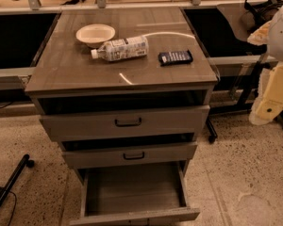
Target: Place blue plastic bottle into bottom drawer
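Bottom drawer (132, 189) is closest to me, pulled all the way out w/ nothing visible inside, just bare wood. Above it are the middle drawer (132, 155) and top drawer (127, 122), each w/ a black handle and each sticking out a bit, the top one further than the middle. Blue plastic bottle (120, 49) is up on the cabinet top (66, 65), lying on its side, white cap pointing left, label facing up. So it's not in the drawer, fwiw. Right behind its cap end sits a cream bowl (95, 34), upright; it's v close to the bottle but I can't tell if they touch. To the right of the bottle, apart from it, is a dark blue flat packet (175, 57). Gripper (270, 100) is way over at the right edge of my view, off the side of the cabinet and higher than its top, well apart from the bottle and holding nothing afaict. It's wide open. Speckled floor (245, 154) all around, and a black chair leg (12, 182) pokes in bottom left.
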Available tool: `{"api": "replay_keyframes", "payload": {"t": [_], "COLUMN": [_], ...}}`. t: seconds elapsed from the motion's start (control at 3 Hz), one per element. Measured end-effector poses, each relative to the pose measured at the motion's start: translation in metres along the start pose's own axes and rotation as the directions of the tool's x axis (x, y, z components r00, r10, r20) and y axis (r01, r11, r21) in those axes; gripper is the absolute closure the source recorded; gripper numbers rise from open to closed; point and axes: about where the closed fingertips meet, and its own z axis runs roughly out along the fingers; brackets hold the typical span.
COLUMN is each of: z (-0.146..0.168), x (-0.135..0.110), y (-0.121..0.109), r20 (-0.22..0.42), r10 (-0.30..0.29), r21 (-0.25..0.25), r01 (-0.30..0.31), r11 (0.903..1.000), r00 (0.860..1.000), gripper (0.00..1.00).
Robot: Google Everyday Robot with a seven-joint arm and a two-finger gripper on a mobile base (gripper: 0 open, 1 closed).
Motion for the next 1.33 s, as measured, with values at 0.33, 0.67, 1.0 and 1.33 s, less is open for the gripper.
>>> {"api": "replay_keyframes", "payload": {"t": [0.33, 0.67, 1.0, 1.33], "z": [0.003, 0.002, 0.019, 0.019], "x": [-0.002, -0.004, -0.013, -0.013], "y": [0.001, -0.001, -0.01, -0.01], "r20": [0.011, 0.023, 0.035, 0.035], "r10": [-0.001, -0.021, -0.04, -0.04], "r21": [-0.014, -0.011, -0.036, -0.036], "r01": [0.002, 0.021, 0.041, 0.042], "r11": [0.9999, 0.9997, 0.9985, 0.9985], "r00": [1.0, 1.0, 0.999, 0.999], "gripper": [0.0, 0.0, 0.0, 0.0]}}
